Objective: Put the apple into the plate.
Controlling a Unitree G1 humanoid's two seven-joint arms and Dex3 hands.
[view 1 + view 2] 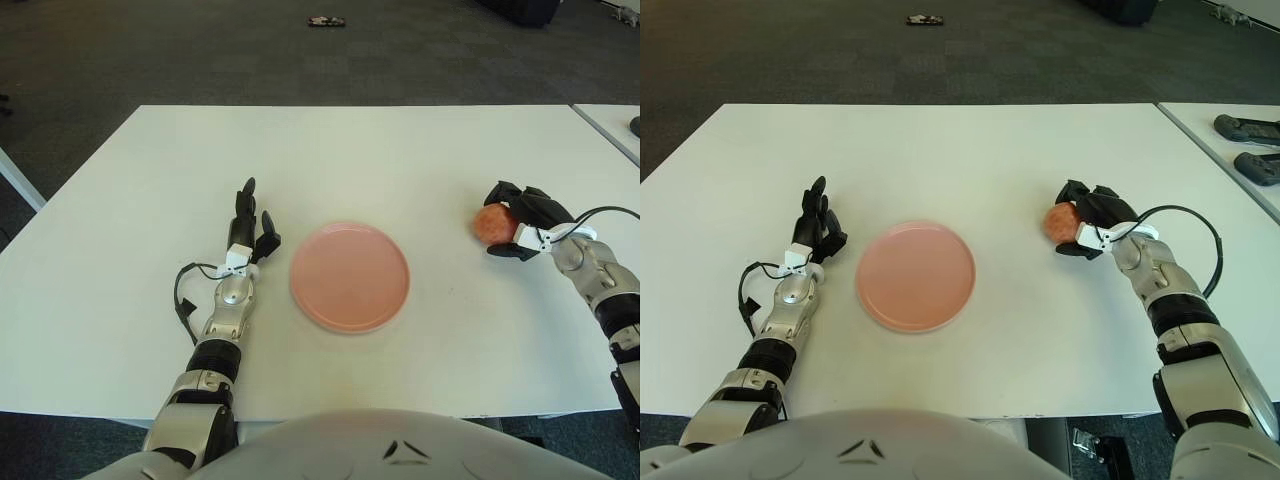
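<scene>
A pink plate [349, 277] lies on the white table [340, 150], near the middle front. To its right a reddish apple [490, 222] is held by my right hand [517, 222], whose black fingers [1095, 205] curl around it from the right. The apple is close to the table surface; I cannot tell whether it still touches it. My left hand [247, 225] is held above the table just left of the plate, fingers stretched out and holding nothing.
A second white table [1225, 125] stands at the far right with two dark devices [1245, 130] on it. A small dark object [324, 22] lies on the carpet beyond the table. Cables trail from both wrists.
</scene>
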